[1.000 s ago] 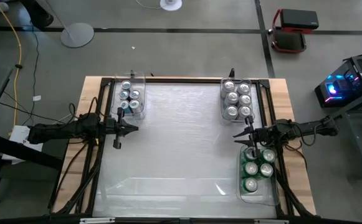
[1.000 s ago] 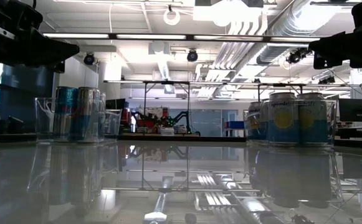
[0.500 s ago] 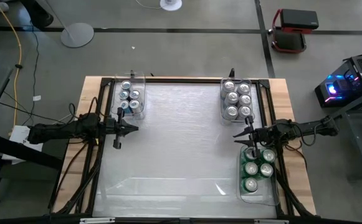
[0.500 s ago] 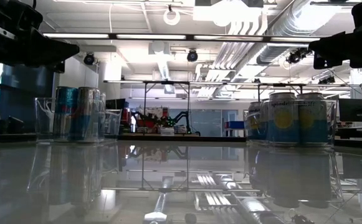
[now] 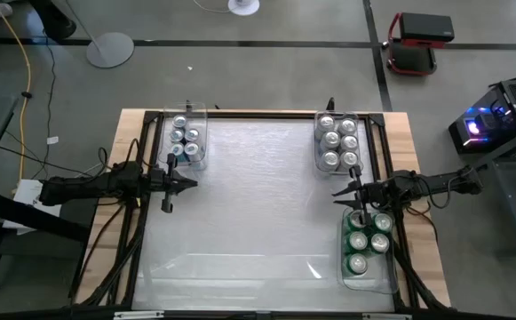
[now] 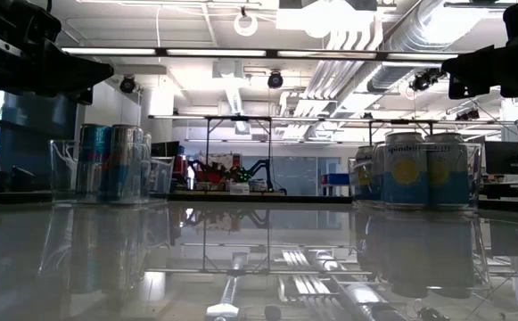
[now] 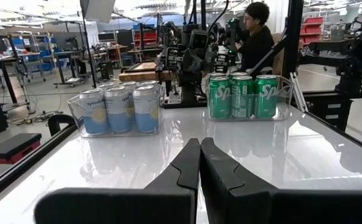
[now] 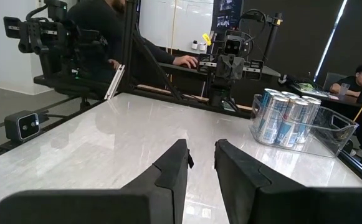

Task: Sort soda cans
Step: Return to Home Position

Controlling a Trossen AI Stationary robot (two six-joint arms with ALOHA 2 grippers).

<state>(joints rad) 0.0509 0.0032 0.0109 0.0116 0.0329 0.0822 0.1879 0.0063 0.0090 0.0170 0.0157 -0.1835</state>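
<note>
The green cans (image 5: 367, 242) stand upright in a clear bin (image 5: 369, 281) that lies just under and behind the right gripper (image 5: 340, 196). That arm crosses over the bin's nearest end. The pale cans (image 5: 338, 142) fill a second bin (image 5: 317, 148) just off the same gripper's side, near its tips. The teal cans (image 5: 186, 138) sit in a third bin (image 5: 201, 116) close beside the left gripper (image 5: 191, 182), across the table (image 5: 258, 213) from the other two. No can shows outside a bin, so the sorting looks done (a judgement from how the bins stand, nothing more).

The right gripper's fingers stand a narrow gap apart with nothing between them. The left gripper's fingers are pressed together, also holding nothing. Both hang above the tabletop, pointing at each other.

The likeliest trouble is on the right side. If that arm dips or swings back as it pulls away, its wrist could clip the green can tops, tip one over, or shove the bin. Light plastic on a glossy surface would probably slide easily. A sideways sweep could knock the wall of the pale cans' bin, which is nearest the fingertips. The left arm has more room, though a turn toward the teal cans could catch that bin's corner.
</note>
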